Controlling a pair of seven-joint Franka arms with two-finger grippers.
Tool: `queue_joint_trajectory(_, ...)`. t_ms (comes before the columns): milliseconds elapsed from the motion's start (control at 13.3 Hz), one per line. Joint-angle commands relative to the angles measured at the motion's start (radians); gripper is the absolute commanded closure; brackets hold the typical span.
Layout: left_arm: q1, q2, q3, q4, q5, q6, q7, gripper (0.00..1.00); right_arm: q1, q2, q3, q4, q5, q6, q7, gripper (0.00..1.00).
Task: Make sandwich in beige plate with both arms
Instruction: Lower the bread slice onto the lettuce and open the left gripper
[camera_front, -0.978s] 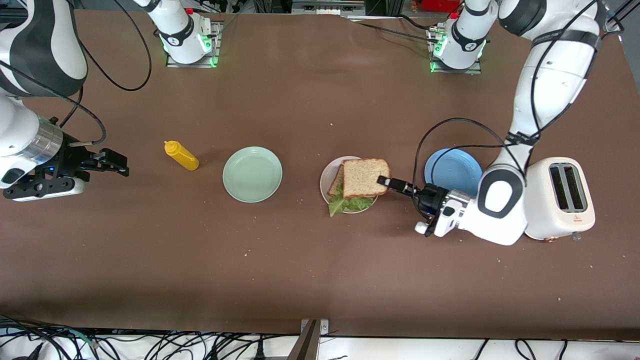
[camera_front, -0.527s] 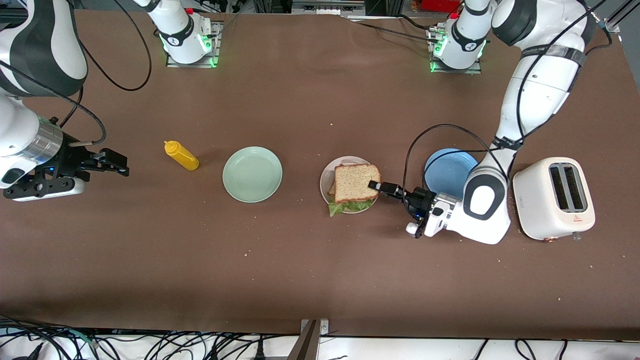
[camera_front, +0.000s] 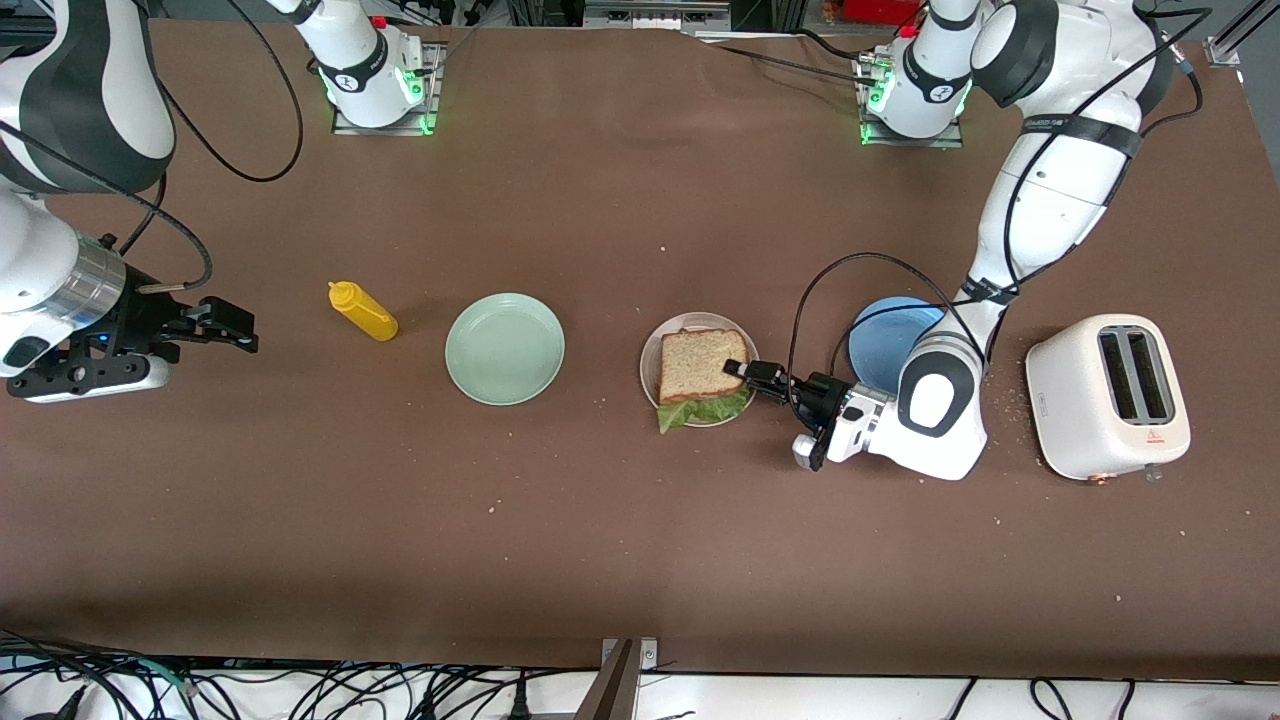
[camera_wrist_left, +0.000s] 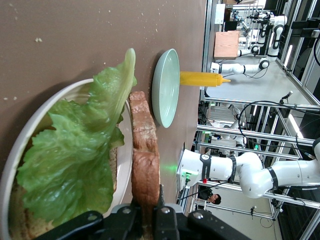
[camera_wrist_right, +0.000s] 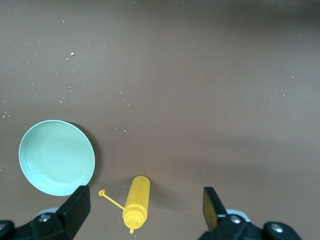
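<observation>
The beige plate holds the sandwich: a brown top slice lies flat over a ruffled lettuce leaf. My left gripper is shut on that slice's edge, on the side toward the left arm's end of the table. In the left wrist view the slice runs edge-on out of the gripper, just above the lettuce and the plate's rim. A lower slice peeks from under the leaf. My right gripper waits open at the right arm's end of the table, fingers wide apart.
A mint green plate and a lying yellow squeeze bottle sit between the sandwich and the right gripper. A blue plate and a white toaster stand toward the left arm's end. Crumbs dot the brown table.
My left gripper carried the top slice toward the right arm's end and down, so it now lies over the lettuce within the plate. The right arm has not moved.
</observation>
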Motion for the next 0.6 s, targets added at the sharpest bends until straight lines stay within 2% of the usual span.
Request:
queue_joint_trajectory(0, -0.001, 0.019, 0.011, -0.012, -0.035, 0.009, 0.1, 0.01, -0.013, -0.012, 0.016, -0.015, -0.014, 0.005, 0.013, 0.0)
queue_joint_trajectory(151, 0.011, 0.021, 0.013, -0.035, -0.029, 0.009, 0.174, 0.0, -0.013, -0.012, 0.016, -0.015, -0.014, 0.005, 0.013, 0.0)
queue_joint_trajectory(527, 0.022, 0.007, 0.031, -0.047, -0.018, 0.011, 0.212, 0.0, -0.013, -0.012, 0.016, -0.015, -0.014, 0.005, 0.013, 0.0)
